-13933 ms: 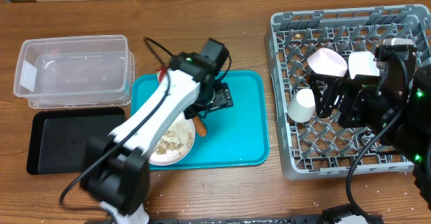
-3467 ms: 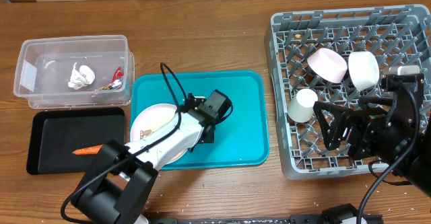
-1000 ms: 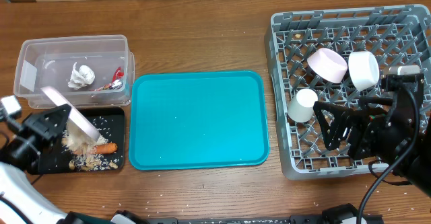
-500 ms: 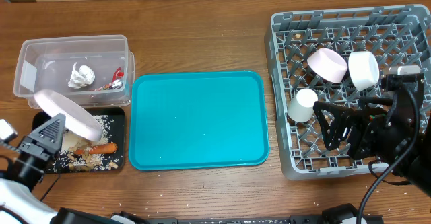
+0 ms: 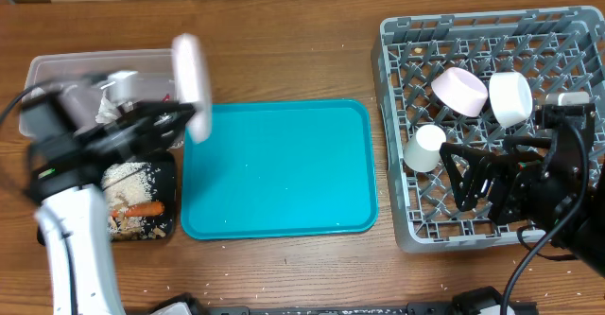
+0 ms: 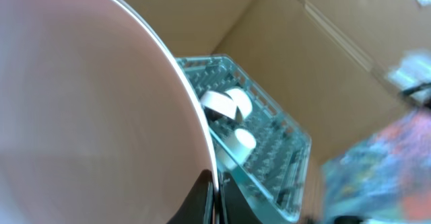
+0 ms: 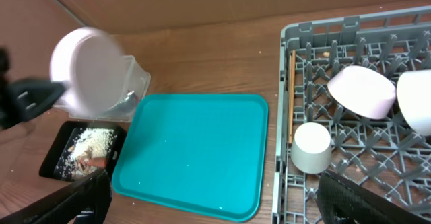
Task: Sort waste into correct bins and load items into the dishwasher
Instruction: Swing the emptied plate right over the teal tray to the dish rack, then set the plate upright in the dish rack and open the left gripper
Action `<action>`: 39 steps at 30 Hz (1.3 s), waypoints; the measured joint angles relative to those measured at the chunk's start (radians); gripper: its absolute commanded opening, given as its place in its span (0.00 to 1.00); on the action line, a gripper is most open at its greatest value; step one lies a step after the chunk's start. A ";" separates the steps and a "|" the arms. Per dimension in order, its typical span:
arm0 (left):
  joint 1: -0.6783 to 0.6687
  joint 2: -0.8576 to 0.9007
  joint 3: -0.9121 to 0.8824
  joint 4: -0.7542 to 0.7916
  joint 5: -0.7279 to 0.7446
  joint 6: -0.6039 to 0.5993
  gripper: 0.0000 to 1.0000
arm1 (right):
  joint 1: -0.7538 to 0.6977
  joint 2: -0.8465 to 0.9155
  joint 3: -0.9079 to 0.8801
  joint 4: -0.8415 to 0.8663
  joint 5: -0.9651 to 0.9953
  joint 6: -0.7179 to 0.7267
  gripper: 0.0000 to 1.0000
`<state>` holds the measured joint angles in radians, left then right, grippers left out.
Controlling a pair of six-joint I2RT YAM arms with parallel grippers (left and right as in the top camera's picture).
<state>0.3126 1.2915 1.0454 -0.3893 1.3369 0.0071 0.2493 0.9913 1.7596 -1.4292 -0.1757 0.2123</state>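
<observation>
My left gripper [image 5: 186, 117] is shut on the rim of the round white plate [image 5: 191, 83], which stands on edge in the air over the teal tray's left corner. The plate [image 6: 87, 116] fills the left wrist view, with the fingers [image 6: 202, 200] pinching its edge. Rice and the carrot [image 5: 143, 208] lie in the black tray [image 5: 168, 228]. My arm partly hides the clear tub [image 5: 57, 69]. Two bowls [image 5: 460, 90] [image 5: 511, 97] and the cup [image 5: 425, 147] sit in the grey rack [image 5: 492, 31]. Above the rack my right gripper [image 5: 475, 178] is open and holds nothing.
The teal tray [image 5: 279, 168] lies bare between the bins and the rack. A thin wooden chopstick [image 7: 291, 96] lies along the rack's left side. Loose rice grains dot the black tray.
My left arm has lifted the plate off its tilt over the black tray and swung it up and to the right. The right arm has not moved.
</observation>
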 measured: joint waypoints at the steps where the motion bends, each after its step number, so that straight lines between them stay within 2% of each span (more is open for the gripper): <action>1: -0.078 0.011 0.000 0.114 -0.043 -0.061 0.04 | 0.000 0.000 0.000 0.000 0.000 0.000 1.00; 7: -0.486 0.163 0.014 0.920 -0.251 -0.515 0.04 | 0.000 0.000 0.000 0.000 0.000 0.000 1.00; 9: -0.608 0.235 0.017 1.094 -0.344 -0.658 0.04 | 0.000 0.000 0.000 0.000 0.000 0.000 1.00; 14: -0.783 0.412 0.018 1.261 -0.555 -0.892 0.04 | 0.000 0.000 0.000 0.000 0.000 0.000 1.00; 18: -0.879 0.562 0.015 1.422 -0.703 -1.020 0.04 | 0.000 0.000 0.000 0.000 0.000 0.000 1.00; 21: -0.924 0.621 0.014 1.483 -0.779 -1.086 0.04 | 0.000 0.000 0.000 -0.001 0.000 0.000 1.00; 27: -0.937 0.657 0.014 1.509 -0.879 -1.159 0.05 | 0.000 0.000 0.000 0.000 0.000 0.000 1.00; 28: -0.937 0.658 0.014 1.501 -0.891 -1.161 0.11 | 0.000 0.000 0.000 0.000 0.000 0.000 1.00; 29: -0.937 0.658 0.014 1.491 -0.901 -1.160 0.23 | 0.000 0.000 0.000 -0.001 0.000 0.000 1.00; 30: -0.937 0.659 0.014 1.484 -0.909 -1.157 0.39 | 0.000 0.000 0.000 0.000 0.000 0.000 1.00; 31: -0.937 0.659 0.014 1.479 -0.915 -1.155 0.62 | 0.000 0.000 0.000 0.000 0.000 0.000 1.00; 32: -0.937 0.660 0.014 1.472 -0.920 -1.153 0.95 | 0.000 0.000 0.000 -0.001 0.000 0.000 1.00; 33: -0.937 0.660 0.014 1.464 -0.922 -1.150 1.00 | 0.000 0.000 0.000 0.000 0.000 0.000 1.00; 39: -0.922 0.659 0.014 1.402 -0.860 -1.084 1.00 | 0.000 0.000 0.000 -0.001 0.000 0.000 1.00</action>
<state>-0.6094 1.9507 1.0599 1.0122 0.4767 -1.0771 0.2493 0.9913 1.7599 -1.4300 -0.1753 0.2127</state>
